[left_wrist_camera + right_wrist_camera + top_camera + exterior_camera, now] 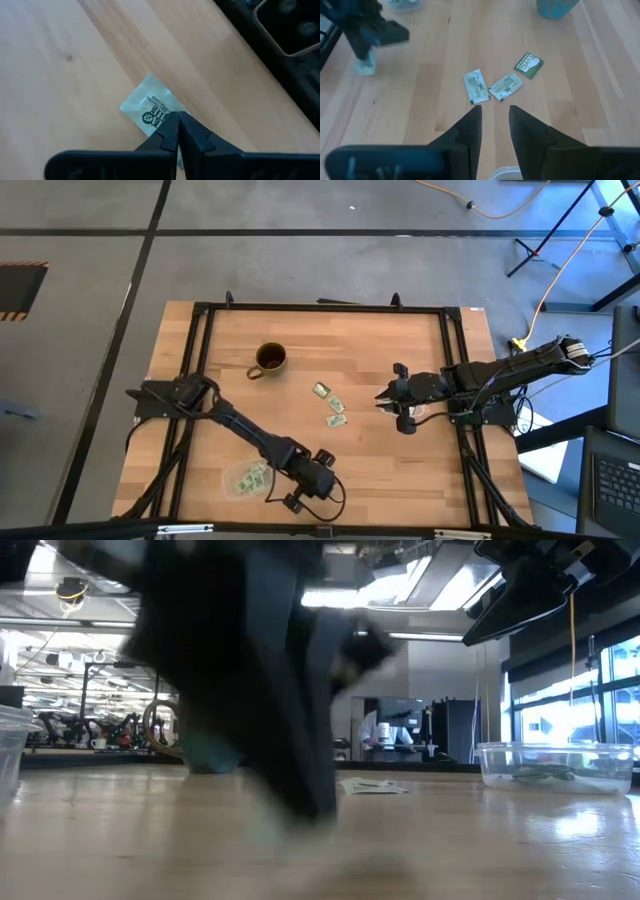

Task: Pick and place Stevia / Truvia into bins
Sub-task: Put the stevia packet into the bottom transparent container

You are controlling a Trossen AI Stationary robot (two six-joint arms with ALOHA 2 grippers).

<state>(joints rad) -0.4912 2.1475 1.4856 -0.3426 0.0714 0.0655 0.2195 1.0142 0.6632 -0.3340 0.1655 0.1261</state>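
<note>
Sachets of sweetener lie scattered on the wooden table (400, 470). The left gripper (322, 456) is down at the near edge of the table, right of the left bin (236, 488). Its fingers (169, 134) are clenched together on one sachet (150, 102), which hangs just above the wood; the tips pinch its near edge, and the pale green packet with dark print sticks out beyond them. From table height this gripper is a dark blur just above the tabletop.

The left bin is a clear container at the near left, beside the left arm, and holds several green and white sachets.

Three more sachets lie near the middle of the table, well apart from both bins: a dark green sachet (528, 65) farthest back, a crumpled sachet (505, 86) just nearer, and a white sachet (475, 86) beside that one, their corners about touching. In the overhead view they form a short line right of the mug (269, 360), which stands upright toward the far left.

The right gripper (385, 402) hovers above the table right of those three sachets, its fingers (470, 131) released with a gap between them, grasping nothing.

The right bin (556, 766) sits at the right side beneath the right arm, with some sachets inside.
</note>
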